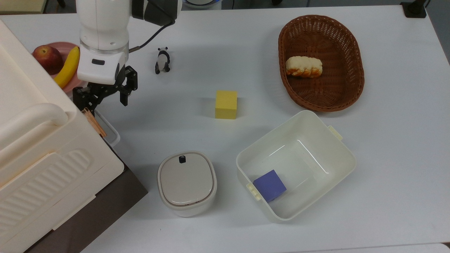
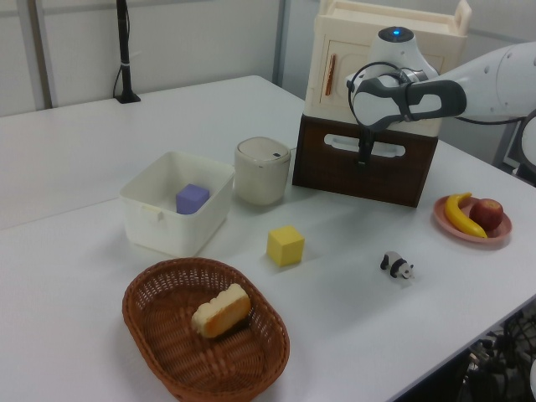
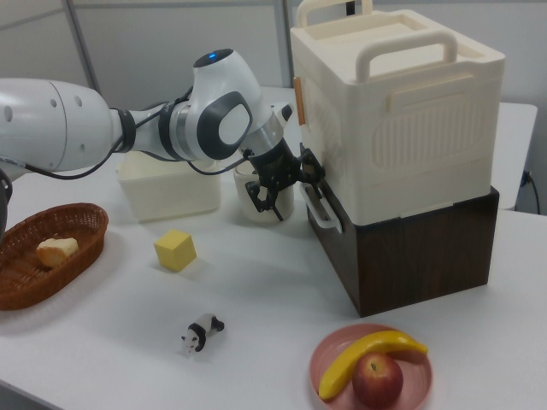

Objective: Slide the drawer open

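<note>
The drawer (image 2: 362,173) is the dark brown base under the cream case, and its front looks flush and shut. A white loop handle (image 1: 109,133) sticks out of its front, also seen in the left view as handle (image 2: 365,147) and in the right view as handle (image 3: 321,210). My gripper (image 1: 102,99) stands open right at the middle of the handle, fingers spread to either side, holding nothing. It hangs in front of the handle in the left view (image 2: 365,156) and just beside the handle in the right view (image 3: 286,195).
A big ribbed cream case (image 1: 38,151) sits on the drawer box. Nearby stand a lidded cream tub (image 1: 187,182), an open white bin (image 1: 337,154) with a purple cube (image 1: 269,185), a yellow cube (image 1: 226,104), a toy panda (image 1: 162,60), a bread basket (image 1: 355,84) and a fruit plate (image 1: 59,47).
</note>
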Tool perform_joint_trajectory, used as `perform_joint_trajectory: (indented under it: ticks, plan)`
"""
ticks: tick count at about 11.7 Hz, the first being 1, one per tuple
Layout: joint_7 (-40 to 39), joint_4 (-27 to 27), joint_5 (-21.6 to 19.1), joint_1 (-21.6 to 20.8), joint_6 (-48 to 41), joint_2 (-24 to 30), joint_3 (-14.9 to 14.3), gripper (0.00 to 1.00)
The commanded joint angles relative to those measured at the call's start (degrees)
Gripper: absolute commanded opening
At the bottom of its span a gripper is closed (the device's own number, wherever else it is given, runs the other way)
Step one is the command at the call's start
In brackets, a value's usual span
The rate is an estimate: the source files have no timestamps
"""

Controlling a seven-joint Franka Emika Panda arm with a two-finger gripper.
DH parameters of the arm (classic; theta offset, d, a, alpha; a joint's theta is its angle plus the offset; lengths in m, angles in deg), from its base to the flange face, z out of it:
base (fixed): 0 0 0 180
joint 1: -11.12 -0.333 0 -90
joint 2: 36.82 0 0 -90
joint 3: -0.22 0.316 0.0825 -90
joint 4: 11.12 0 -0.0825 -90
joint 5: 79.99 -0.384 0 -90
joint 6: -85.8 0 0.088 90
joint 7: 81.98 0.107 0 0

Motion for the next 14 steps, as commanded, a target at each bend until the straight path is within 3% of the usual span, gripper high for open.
perform_joint_trajectory:
  ticks: [1,14]
  plan:
    - [-0.3,-0.9,1.8,0.1,2.0,-1.4,-1.0,0.94]
    - [0.1,0.6,2.4,-0.3,1.7,-0.2,-0.7,0.94]
